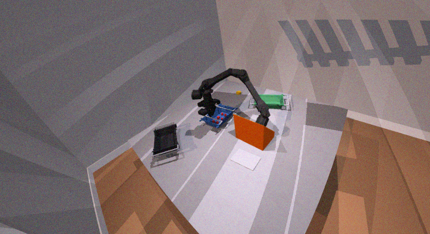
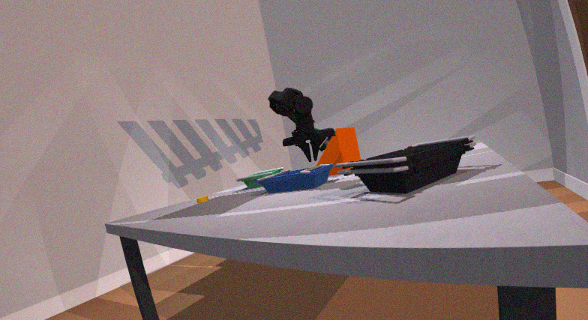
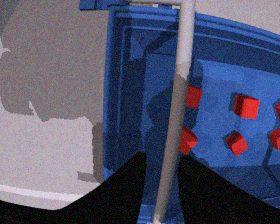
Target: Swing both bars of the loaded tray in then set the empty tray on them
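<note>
The blue tray (image 1: 207, 123) (image 2: 288, 183) (image 3: 111, 75) holds several red blocks (image 1: 222, 114) (image 3: 246, 106). Its near bar (image 1: 215, 120) (image 3: 176, 125) is over the inside of the tray, crossing its near end. Its far bar (image 1: 225, 109) appears to lie across the other end. My gripper (image 1: 213, 115) (image 2: 313, 160) (image 3: 161, 161) points down over the near end, fingertips slightly apart and empty. In the wrist view the bar runs along the gap between them; exact clearance is hard to tell. The black tray (image 1: 165, 139) (image 2: 427, 165) is empty, with its bars out at its ends.
A green tray (image 1: 272, 101) (image 2: 253, 180) with wire bars stands beyond the blue tray. A tall orange block (image 1: 248, 133) (image 2: 347, 149) stands beside my arm's base. A flat white sheet (image 1: 245, 159) lies in front of it. A small yellow block (image 1: 238, 92) (image 2: 202, 199) lies behind.
</note>
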Motion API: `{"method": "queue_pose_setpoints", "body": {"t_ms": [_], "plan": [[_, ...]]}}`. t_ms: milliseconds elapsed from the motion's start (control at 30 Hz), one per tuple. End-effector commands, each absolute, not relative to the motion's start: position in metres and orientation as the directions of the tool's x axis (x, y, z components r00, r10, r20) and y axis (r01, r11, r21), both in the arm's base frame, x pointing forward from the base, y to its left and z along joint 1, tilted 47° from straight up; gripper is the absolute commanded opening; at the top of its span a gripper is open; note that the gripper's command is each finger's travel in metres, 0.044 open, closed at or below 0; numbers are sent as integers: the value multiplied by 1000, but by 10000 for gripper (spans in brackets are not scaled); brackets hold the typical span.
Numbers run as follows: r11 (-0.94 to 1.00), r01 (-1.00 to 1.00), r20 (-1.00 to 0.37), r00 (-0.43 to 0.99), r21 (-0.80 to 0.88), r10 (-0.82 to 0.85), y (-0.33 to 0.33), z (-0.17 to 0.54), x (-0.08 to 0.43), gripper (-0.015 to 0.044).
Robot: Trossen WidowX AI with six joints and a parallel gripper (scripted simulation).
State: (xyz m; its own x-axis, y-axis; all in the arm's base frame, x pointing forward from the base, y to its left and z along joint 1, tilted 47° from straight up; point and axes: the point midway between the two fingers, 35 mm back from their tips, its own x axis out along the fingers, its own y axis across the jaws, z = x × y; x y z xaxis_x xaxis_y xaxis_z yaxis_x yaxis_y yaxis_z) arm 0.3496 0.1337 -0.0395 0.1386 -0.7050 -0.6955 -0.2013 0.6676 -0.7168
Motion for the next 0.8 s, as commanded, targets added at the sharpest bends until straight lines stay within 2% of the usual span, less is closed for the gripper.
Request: {"method": "queue_pose_setpoints", "body": {"t_ms": [0, 67, 167, 200, 767], "plan": [[667, -203, -695, 140, -717, -705, 134, -40, 350, 83], [667, -203, -695, 140, -717, -705, 134, -40, 350, 83], [667, -203, -695, 140, -717, -705, 134, -40, 350, 4], [667, -203, -695, 140, -717, -705, 134, -40, 350, 0], [668, -201, -696, 139, -717, -705, 134, -40, 350, 0]]}}
